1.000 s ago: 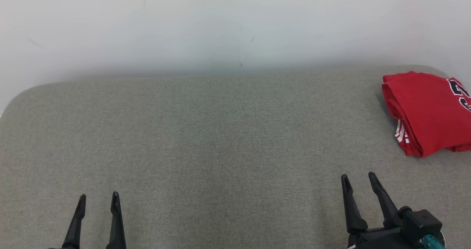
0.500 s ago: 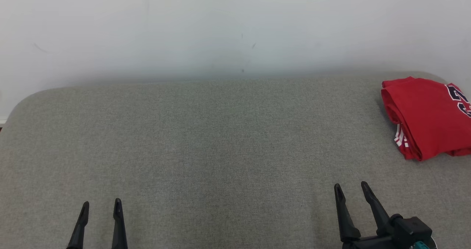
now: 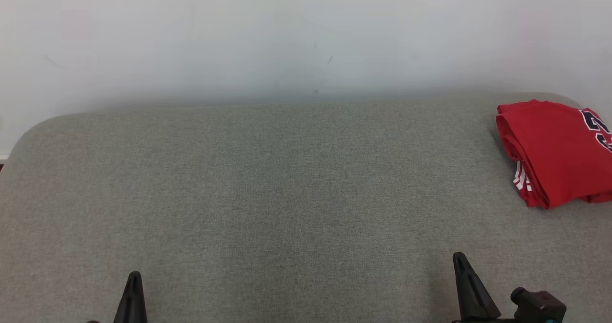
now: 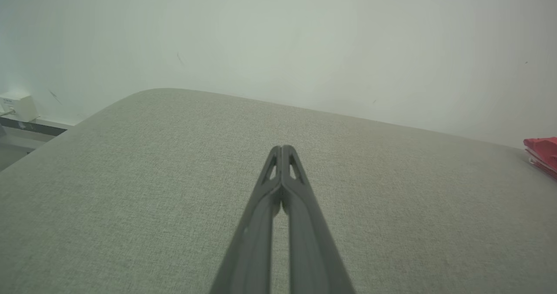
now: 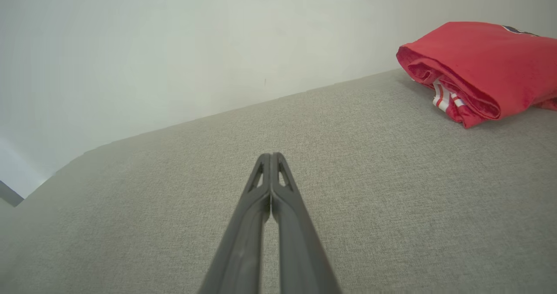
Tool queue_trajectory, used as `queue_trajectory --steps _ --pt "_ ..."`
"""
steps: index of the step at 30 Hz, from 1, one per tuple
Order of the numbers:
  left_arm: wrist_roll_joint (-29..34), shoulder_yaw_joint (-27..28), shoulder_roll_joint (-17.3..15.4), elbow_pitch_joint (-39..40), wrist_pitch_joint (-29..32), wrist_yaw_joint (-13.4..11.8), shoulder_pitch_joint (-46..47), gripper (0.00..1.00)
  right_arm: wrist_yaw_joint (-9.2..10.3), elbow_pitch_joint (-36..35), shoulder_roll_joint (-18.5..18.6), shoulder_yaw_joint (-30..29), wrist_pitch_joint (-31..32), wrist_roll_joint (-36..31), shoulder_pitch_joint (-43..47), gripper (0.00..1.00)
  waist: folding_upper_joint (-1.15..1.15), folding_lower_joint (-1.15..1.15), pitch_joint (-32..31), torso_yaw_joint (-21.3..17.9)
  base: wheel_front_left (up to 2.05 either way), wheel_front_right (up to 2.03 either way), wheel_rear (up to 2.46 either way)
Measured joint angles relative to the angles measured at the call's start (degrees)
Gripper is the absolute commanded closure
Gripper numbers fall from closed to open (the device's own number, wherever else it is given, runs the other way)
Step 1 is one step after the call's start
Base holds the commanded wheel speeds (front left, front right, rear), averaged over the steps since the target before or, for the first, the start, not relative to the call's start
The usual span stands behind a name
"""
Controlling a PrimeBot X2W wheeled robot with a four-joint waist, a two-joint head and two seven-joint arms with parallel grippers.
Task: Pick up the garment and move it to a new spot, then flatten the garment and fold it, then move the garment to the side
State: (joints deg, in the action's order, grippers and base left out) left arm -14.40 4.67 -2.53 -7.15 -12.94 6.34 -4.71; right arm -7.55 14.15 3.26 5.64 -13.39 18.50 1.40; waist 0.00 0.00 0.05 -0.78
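- We see our left gripper with its two dark fingers pressed together tip to tip. There is nothing between them, and it hangs over the grey fabric surface.
- Our right gripper is drawn together the same way, with its tips meeting and nothing held.
- The garment is red and folded into a thick bundle. White stripes show at its folded edge and dark lettering shows on top.
- The garment lies ahead of the right gripper and off to its right, well apart from the fingertips.
- From the left gripper the garment is far off to the right. A red corner of it shows at the right edge of the left wrist view.
- In the head view both grippers sit low, their tips pointing toward the pale wall. The right one is the nearer to the garment.
- The garment rests on the surface near its far rounded corner, close to the wall.
- Ahead of the left gripper and off to its left, a small white box sits against the wall, past the edge of the surface.
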Motion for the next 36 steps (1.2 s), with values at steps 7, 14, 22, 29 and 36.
queue_trajectory --steps 7,14,22,29,36 --pt "-7.5 0.1 0.0 -0.6 1.8 0.2 0.4 1.00 0.00 0.0 0.2 -0.7 1.6 7.6 -0.3 1.00 0.00 0.00 0.0 0.0 0.00 0.00 0.00" --pt "-14.5 0.2 0.0 -1.1 3.5 0.2 1.4 1.00 0.00 0.0 0.4 -1.4 3.1 14.6 -1.1 1.00 0.00 0.00 0.0 0.1 0.00 0.00 0.00" --pt "-21.8 0.4 0.0 -1.7 5.2 0.2 2.5 1.00 0.00 0.0 0.6 -2.2 4.6 21.7 -1.6 1.00 0.00 0.00 0.0 0.1 0.00 0.00 0.00" --pt "-27.8 0.6 0.0 -2.3 6.6 0.2 3.0 1.00 0.00 0.0 0.7 -2.9 5.9 27.5 -2.5 1.00 0.00 0.00 0.0 0.2 0.00 0.00 0.00" --pt "-33.0 0.7 0.0 -2.8 8.1 0.3 3.9 1.00 0.00 -0.1 0.8 -3.6 7.3 32.7 -2.7 1.00 0.00 0.00 0.0 0.2 0.00 0.00 0.00"
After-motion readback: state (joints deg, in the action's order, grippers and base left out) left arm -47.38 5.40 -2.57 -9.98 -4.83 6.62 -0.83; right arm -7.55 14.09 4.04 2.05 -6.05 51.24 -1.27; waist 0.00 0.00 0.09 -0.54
